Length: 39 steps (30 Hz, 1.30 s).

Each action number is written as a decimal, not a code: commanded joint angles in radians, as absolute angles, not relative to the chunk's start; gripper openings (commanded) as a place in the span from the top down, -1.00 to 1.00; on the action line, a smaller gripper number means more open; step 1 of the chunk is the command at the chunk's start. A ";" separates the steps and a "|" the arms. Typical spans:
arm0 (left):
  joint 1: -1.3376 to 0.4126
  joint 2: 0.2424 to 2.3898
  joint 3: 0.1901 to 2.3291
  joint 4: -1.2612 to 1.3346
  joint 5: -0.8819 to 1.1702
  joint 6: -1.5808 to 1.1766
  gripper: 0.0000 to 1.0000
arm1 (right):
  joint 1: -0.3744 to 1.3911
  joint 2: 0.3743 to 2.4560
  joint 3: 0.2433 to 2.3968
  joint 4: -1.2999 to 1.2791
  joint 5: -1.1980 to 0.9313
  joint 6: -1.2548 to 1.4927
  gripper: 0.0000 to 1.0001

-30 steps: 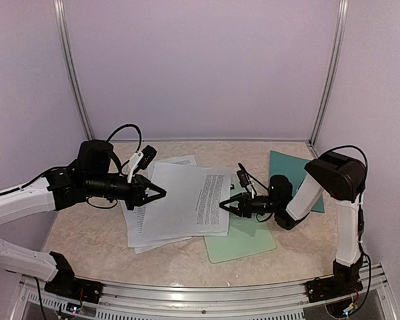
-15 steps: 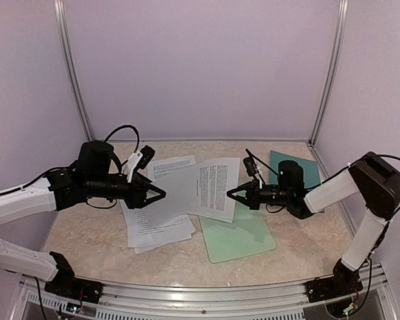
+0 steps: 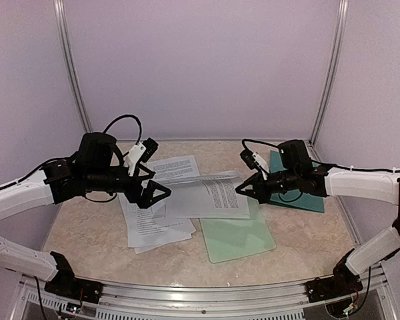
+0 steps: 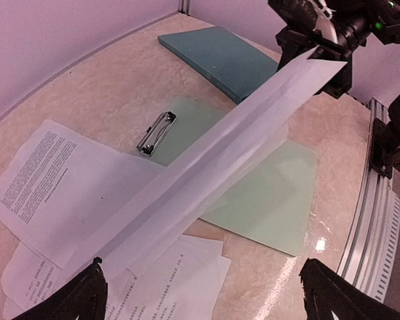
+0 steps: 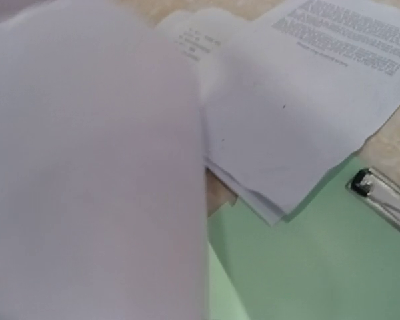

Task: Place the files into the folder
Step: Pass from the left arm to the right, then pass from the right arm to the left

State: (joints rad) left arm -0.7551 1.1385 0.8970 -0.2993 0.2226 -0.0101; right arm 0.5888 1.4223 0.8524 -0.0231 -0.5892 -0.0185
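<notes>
Matt paper files (image 3: pixel 213 197), glossy marbled table (image 3: pixel 303 237)

White files (image 3: pixel 207 200) printed black, dark teal folder (image 4: pixel 220 57), mint clipboard (image 3: pixel 237 237), beige mottled table (image 3: pixel 300 250)

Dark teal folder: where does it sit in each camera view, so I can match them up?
Top external: folder right of centre, toward the back.
Left wrist: folder at top centre.
Right wrist: not in it.
Shared landmark: pale green clipboard, lower right in both wrist views.
</notes>
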 commanded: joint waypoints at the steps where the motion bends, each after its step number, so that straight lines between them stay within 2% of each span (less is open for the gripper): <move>1: -0.835 1.213 1.069 -0.434 0.250 0.124 -0.97 | 0.614 1.395 0.905 -0.192 -0.534 -0.046 1.00; 7: -0.915 1.350 1.200 -0.487 0.199 0.394 -0.97 | 0.647 1.368 0.921 -0.249 -0.535 -0.078 1.00; 12: -0.920 1.425 1.275 -0.500 0.178 0.603 -0.98 | 0.671 1.322 0.922 -0.285 -0.541 -0.115 1.00; 16: -0.913 1.501 1.377 -0.614 0.194 0.695 -0.98 | 0.696 1.275 0.930 -0.324 -0.538 -0.152 1.00; 28: -0.898 1.553 1.591 -0.838 0.228 0.766 -0.96 | 0.752 1.229 0.988 -0.487 -0.492 -0.224 1.00; 39: -0.848 1.716 1.779 -1.068 0.439 0.790 -0.84 | 0.798 1.229 1.054 -0.574 -0.446 -0.259 1.00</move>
